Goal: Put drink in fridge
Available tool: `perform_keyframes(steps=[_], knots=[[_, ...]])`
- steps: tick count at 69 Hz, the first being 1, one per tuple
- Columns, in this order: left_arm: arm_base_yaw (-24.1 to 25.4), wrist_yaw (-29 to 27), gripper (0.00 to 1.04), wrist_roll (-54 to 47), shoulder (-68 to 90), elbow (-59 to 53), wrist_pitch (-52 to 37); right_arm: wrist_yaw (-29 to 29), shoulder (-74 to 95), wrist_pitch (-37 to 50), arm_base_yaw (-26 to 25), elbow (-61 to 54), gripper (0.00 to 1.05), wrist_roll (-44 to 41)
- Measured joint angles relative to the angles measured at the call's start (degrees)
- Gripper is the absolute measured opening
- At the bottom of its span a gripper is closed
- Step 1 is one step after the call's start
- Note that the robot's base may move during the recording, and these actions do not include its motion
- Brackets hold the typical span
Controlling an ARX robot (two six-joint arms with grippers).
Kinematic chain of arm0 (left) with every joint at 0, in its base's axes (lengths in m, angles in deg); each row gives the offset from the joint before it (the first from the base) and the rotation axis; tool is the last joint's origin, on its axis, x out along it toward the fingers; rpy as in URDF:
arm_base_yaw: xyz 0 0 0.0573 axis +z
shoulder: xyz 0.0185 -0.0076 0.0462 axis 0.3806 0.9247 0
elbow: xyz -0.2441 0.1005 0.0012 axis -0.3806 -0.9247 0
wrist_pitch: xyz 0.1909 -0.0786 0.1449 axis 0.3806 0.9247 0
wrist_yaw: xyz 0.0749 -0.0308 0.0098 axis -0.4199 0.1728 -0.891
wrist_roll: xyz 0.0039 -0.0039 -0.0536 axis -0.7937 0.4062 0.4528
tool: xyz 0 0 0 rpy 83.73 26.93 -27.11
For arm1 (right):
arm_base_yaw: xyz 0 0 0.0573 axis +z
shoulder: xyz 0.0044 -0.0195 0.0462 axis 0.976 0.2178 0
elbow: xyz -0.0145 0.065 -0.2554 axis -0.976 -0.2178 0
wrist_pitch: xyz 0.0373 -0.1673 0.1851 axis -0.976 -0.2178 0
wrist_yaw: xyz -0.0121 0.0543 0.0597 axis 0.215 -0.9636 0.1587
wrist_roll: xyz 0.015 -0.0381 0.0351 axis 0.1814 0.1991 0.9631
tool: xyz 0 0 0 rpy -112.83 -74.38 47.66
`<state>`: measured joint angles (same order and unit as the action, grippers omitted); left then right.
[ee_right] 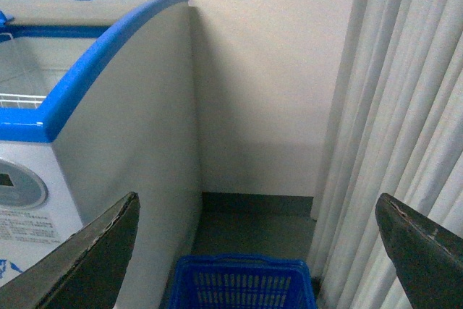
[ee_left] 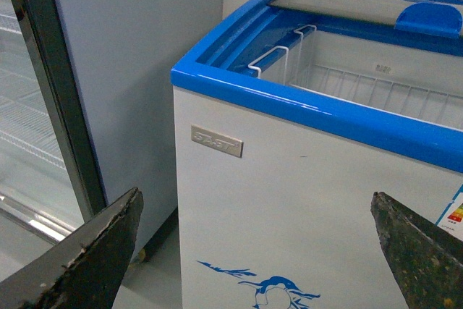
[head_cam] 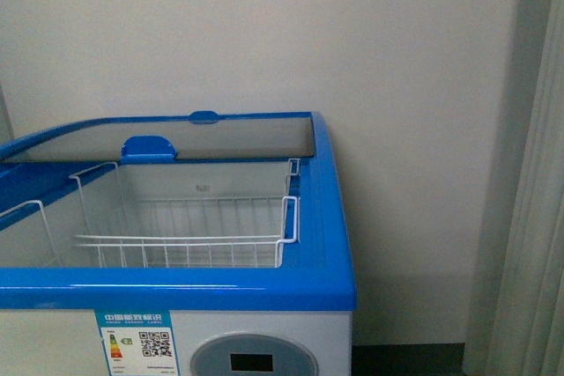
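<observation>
- Blue front rim of the fridge [head_cam: 176, 288] closest in the front view, lid slid back, white wire basket [head_cam: 185, 244] exposed and empty inside
- Left end effector [ee_left: 257, 251] spread wide, dark fingers [ee_left: 87, 258] at either edge of the left wrist view, nothing between them; faces the white fridge front beside the tall glass-door cabinet [ee_left: 43, 106]
- Right end effector [ee_right: 257, 251] equally wide apart and holding nothing, aimed past the fridge side toward a blue crate [ee_right: 242, 284] on the floor by the curtain [ee_right: 405, 106]
- Drink absent from all three views; location unknown
- Judged step: finding and fetching the drink before any placing
- Best done by searching first, gripping the bottle body upright, then lowering straight into the basket, clear of the rim
</observation>
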<state>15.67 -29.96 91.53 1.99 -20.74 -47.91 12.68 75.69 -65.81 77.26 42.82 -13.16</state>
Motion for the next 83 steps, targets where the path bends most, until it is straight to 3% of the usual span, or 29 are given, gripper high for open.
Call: perform_keyframes(steps=[62,64,67,71,83], knots=[[0.0,0.0,0.97,0.0,0.0,0.0,0.0,0.0,0.0,0.0,0.0,0.0,0.97,0.0],[1.0,4.0,0.94,-0.7,-0.3,0.0,0.0,0.0,0.0,0.0,0.0,0.0,0.97,0.0],[4.7,15.6,0.83,-2.7,-1.5,0.0,-0.1,-0.1,0.0,0.0,0.0,0.0,0.97,0.0],[6.1,24.3,0.69,-3.9,-1.9,0.0,-0.1,0.0,0.0,0.0,0.0,0.0,0.97,0.0],[6.4,25.5,0.39,-4.8,-1.9,0.0,-0.1,0.0,0.0,0.0,0.0,0.0,0.97,0.0]])
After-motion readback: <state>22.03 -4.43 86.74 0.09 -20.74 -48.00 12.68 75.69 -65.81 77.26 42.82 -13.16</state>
